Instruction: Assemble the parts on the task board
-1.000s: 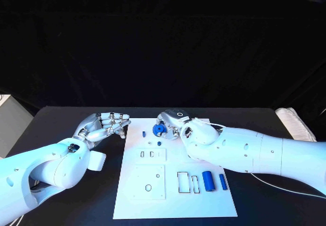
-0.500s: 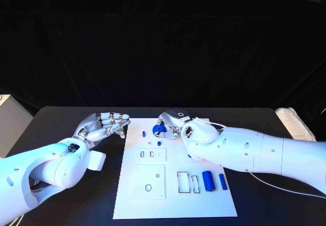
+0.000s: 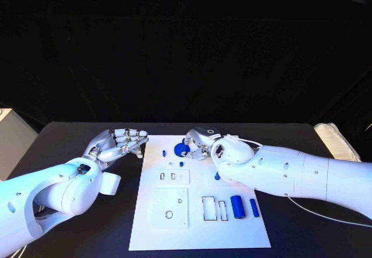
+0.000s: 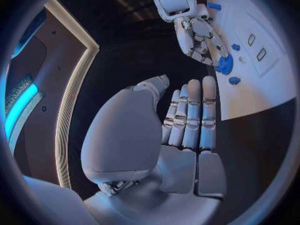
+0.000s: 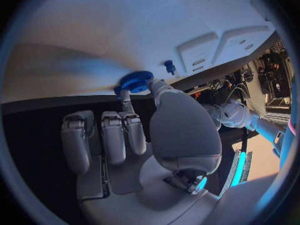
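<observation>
The white task board (image 3: 233, 226) lies in the middle of the black table. My right hand (image 3: 203, 141) hovers over the board's far edge and pinches a blue gear (image 3: 181, 149) between thumb and finger; the right wrist view shows the gear (image 5: 134, 81) at the fingertips, just above the board (image 5: 125, 30). A small blue peg (image 3: 164, 153) and another small blue piece (image 3: 180, 164) sit near the gear. Two blue cylinders (image 3: 237, 206) (image 3: 254, 207) lie at the board's near right. My left hand (image 3: 120, 142) is off the board's far left corner, fingers straight and empty.
Raised white blocks with slots (image 3: 170, 176) (image 3: 169, 207) sit left of the board's centre, and an empty rectangular recess (image 3: 209, 208) lies beside the cylinders. A pale folded cloth (image 3: 335, 141) lies at the table's right edge. A white box (image 3: 11, 137) stands beyond the left edge.
My right hand has drifted slightly right while the gear has stayed about in place, uncovering a small blue piece by its forearm. The left hand has stayed still.
</observation>
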Action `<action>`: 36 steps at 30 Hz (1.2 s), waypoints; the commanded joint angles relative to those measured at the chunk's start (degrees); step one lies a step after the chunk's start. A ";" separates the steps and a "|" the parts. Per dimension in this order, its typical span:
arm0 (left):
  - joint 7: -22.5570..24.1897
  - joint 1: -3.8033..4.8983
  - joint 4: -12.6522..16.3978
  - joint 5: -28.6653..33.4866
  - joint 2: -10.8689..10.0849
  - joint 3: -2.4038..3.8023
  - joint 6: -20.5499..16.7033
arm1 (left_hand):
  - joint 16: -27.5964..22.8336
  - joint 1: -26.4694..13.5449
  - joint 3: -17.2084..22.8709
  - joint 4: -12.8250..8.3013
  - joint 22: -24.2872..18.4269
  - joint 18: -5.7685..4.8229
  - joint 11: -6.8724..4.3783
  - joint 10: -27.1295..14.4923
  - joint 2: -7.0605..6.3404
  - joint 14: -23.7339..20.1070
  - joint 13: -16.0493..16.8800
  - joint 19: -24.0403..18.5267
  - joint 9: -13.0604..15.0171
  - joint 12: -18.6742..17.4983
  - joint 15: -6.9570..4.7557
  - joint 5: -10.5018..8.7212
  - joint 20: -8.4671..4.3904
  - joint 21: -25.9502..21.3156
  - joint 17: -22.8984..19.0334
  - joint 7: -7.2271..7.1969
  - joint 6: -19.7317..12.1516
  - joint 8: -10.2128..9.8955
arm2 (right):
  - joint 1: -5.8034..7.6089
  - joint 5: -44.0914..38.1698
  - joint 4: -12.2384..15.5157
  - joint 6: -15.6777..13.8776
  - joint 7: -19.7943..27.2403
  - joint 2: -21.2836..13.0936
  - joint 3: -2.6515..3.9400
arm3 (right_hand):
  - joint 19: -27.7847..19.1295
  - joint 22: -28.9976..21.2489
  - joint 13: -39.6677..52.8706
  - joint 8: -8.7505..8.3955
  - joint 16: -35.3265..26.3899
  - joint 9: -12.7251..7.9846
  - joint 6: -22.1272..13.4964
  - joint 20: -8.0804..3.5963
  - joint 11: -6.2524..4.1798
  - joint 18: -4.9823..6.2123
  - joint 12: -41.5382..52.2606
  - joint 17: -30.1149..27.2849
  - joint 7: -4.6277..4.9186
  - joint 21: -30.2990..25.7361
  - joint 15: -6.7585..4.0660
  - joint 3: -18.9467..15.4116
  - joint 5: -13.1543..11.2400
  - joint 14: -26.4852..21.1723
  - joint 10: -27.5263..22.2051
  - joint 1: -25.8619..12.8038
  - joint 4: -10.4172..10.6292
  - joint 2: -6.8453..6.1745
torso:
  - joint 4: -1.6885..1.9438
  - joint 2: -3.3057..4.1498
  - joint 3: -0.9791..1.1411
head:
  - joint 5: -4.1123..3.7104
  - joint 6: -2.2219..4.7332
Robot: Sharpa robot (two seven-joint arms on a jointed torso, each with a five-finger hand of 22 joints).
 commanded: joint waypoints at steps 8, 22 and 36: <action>0.28 0.10 0.08 -0.20 -0.08 0.04 0.66 | 0.43 -0.12 0.44 -0.06 0.13 0.80 0.07 -0.34 0.28 -0.29 0.07 -0.43 0.12 0.12 0.02 -0.19 -0.12 0.48 -0.10 0.08 -0.47 -0.20 | -0.14 0.33 3.69 -5.31 1.32 -3.48 0.00 | 5.89 15.08 15.06 0.22 0.24 0.08 0.65 0.07 -0.26 -0.39 0.12 15.09 -0.09 0.12 0.07 0.77 0.48 6.08 6.01 -0.15 -0.35 -0.55 | -0.02 -0.02 0.05 | -0.18 0.14; 0.46 0.09 0.01 -0.20 -0.26 0.03 0.80 | 0.47 -0.15 0.47 -0.09 0.18 0.80 0.08 -0.36 0.25 -0.31 0.08 -0.51 0.15 0.13 0.02 -0.18 -0.11 0.56 -0.13 0.08 -0.50 -0.20 | 2.66 20.63 11.13 -5.02 16.14 -17.86 0.61 | 5.89 15.08 15.06 -1.06 0.24 -0.06 0.11 0.13 0.19 -0.39 0.12 15.09 0.46 0.12 0.21 2.41 -4.32 6.08 6.01 8.11 -3.52 -3.15 | -1.35 -0.34 0.33 | -0.18 0.61; 0.67 0.07 -0.52 -0.19 0.23 0.02 1.25 | 0.49 -0.16 0.47 -0.13 0.21 0.80 0.06 -0.35 0.19 -0.34 0.09 -0.56 0.18 0.16 0.02 -0.19 -0.10 0.61 -0.16 0.03 -0.52 -0.19 | 2.51 24.37 6.70 3.19 22.62 -25.82 0.43 | 5.89 15.08 15.06 -2.59 0.24 -0.37 -0.78 -0.82 -0.91 -0.39 0.12 15.09 -1.02 0.12 -1.11 0.82 -5.99 6.08 6.01 13.13 -6.20 -4.60 | -1.36 -0.32 0.59 | -1.17 0.65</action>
